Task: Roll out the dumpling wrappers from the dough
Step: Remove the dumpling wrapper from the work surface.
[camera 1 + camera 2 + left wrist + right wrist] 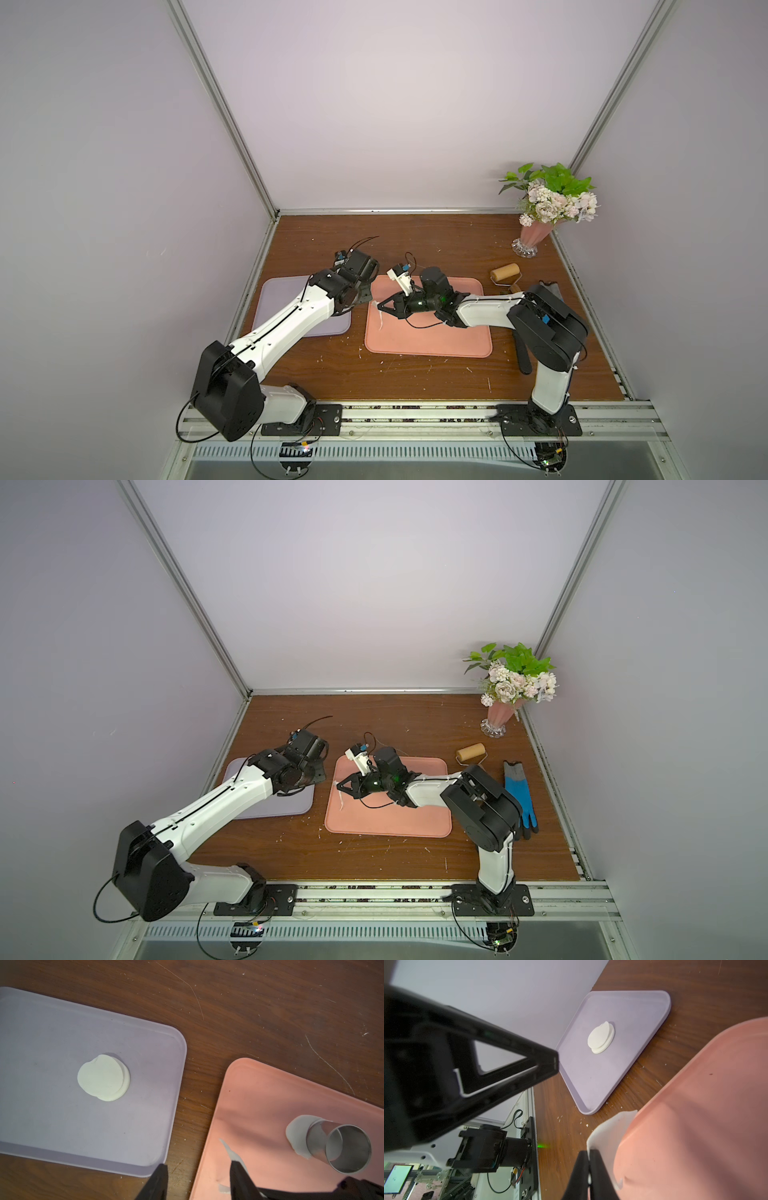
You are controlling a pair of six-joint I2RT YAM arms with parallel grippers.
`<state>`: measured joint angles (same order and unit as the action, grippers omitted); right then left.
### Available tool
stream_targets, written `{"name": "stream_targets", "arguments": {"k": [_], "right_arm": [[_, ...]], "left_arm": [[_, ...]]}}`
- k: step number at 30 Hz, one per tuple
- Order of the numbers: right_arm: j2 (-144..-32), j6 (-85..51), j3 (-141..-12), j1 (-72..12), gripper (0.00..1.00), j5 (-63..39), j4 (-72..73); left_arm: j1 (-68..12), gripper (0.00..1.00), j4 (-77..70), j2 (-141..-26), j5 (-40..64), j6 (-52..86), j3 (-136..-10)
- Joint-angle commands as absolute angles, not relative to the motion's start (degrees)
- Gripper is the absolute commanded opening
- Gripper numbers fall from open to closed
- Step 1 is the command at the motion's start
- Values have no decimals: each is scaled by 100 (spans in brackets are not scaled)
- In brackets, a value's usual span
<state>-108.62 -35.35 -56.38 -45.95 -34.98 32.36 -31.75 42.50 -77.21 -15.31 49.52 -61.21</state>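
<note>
Two round white dumpling wrappers (104, 1078) lie stacked on the purple tray (41, 1043), also seen in the right wrist view (601, 1038). My left gripper (199, 1164) stands open over the gap between the trays, holding nothing. My right gripper (589, 1152) is shut on a thin ragged strip of dough scrap (608, 1132) at the pink tray's (695, 1105) edge. In both top views the strip hangs below its fingertips (380, 320) (341, 800). A steel ring cutter (342, 1147) stands upright on the pink tray, a flat pale dough piece (295, 1134) under it.
A tan wooden roller (505, 274) lies right of the pink tray (428, 340), with a blue and grey glove (519, 796) beyond it. A vase of flowers (536, 232) stands in the back right corner. White crumbs dot the brown table (415, 374).
</note>
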Motion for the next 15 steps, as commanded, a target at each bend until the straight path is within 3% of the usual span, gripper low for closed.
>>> {"name": "stream_targets", "arguments": {"k": [1,6,7,9,10,15], "right_arm": [[-10977,-3129,-6241,-4573,19,-3017,2302],[-11107,-2495,-6961,-4588,50,-1889,543],[-11113,-2386,-7048,-4588,66,-1855,320],[-11127,-2251,-7187,-4588,83,-1507,7],[-11127,-2197,-7244,-4588,98,-1364,-122],[-11031,-2046,-7294,-4585,99,-1125,-286]], "left_arm": [[-3103,46,4333,-7672,-1636,5006,-6095],[-3107,47,4329,-7673,-1634,5019,-6106],[-3109,46,4324,-7682,-1628,5025,-6098],[-3104,47,4316,-7732,-1610,5021,-6102],[-3103,47,4315,-7773,-1589,5012,-6108],[-3104,44,4298,-7836,-1423,5066,-6120]]}}
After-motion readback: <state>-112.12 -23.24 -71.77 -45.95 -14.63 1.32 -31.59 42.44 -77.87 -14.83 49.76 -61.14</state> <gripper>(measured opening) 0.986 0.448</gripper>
